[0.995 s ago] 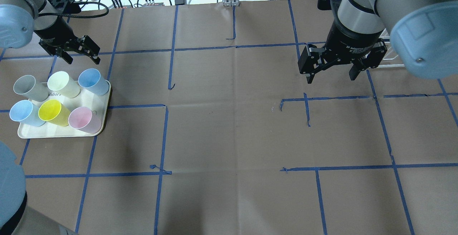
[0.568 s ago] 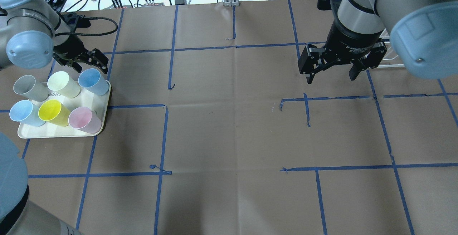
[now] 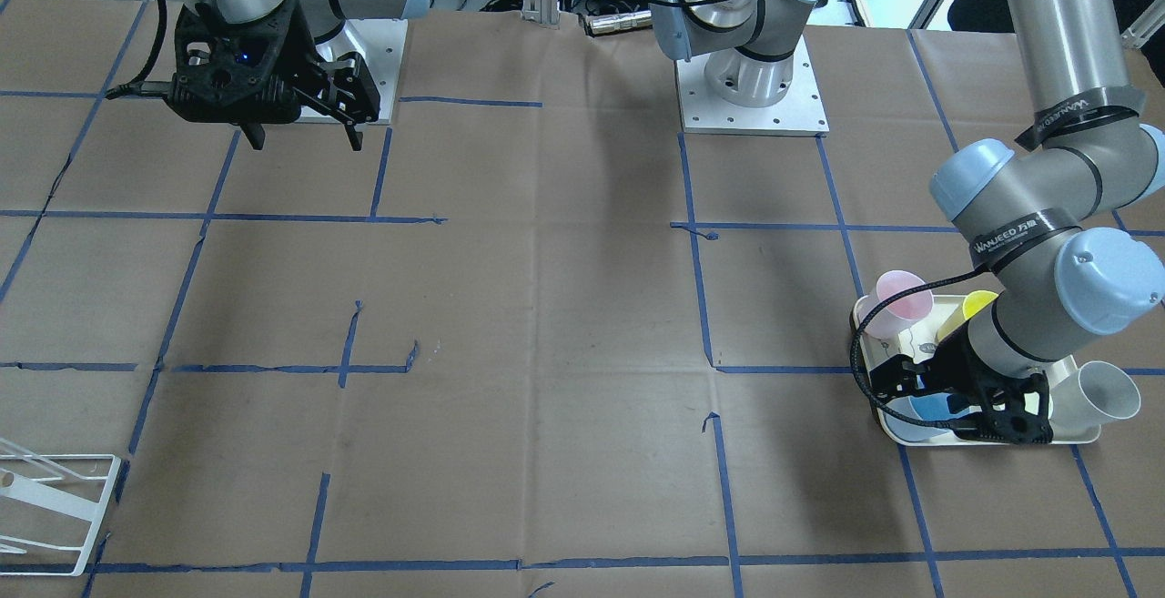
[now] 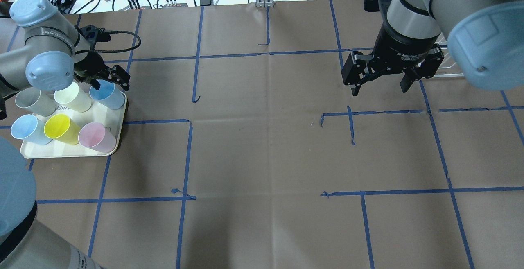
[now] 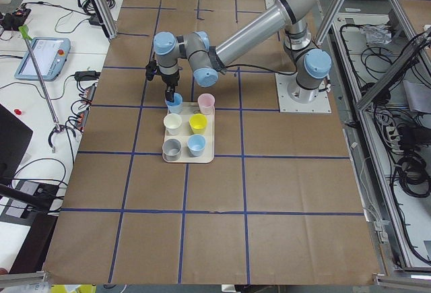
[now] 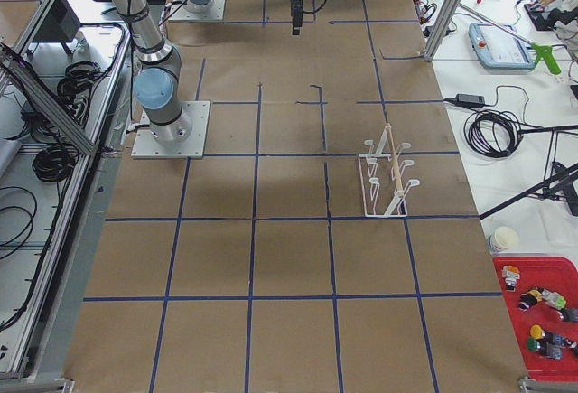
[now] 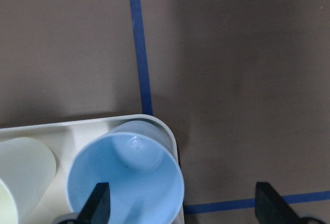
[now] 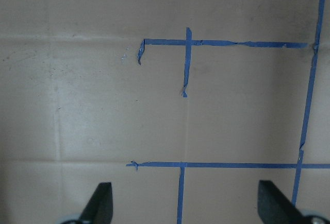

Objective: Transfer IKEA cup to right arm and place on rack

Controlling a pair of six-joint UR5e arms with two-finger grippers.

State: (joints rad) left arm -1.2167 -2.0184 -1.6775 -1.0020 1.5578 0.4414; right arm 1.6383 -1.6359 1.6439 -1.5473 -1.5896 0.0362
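Note:
Several IKEA cups stand on a cream tray (image 4: pixel 61 152) at the table's left. My left gripper (image 4: pixel 109 82) is open and low over the blue cup (image 4: pixel 107 93) at the tray's far right corner. In the left wrist view one fingertip (image 7: pixel 98 203) hangs over the blue cup's (image 7: pixel 126 183) inside and the other is outside it, over the table. The right arm's gripper (image 4: pixel 380 87) hovers open and empty above the table's right half. The white wire rack (image 6: pixel 386 179) stands on the right, mostly hidden behind the right arm in the overhead view.
The tray also holds grey (image 4: pixel 30 99), cream (image 4: pixel 69 95), light blue (image 4: pixel 24 127), yellow (image 4: pixel 59 126) and pink (image 4: pixel 94 136) cups, close together. Brown paper with blue tape lines covers the table. Cables lie along the far edge.
My left gripper has come straight down onto the blue cup. It stays open. The right arm has not moved.

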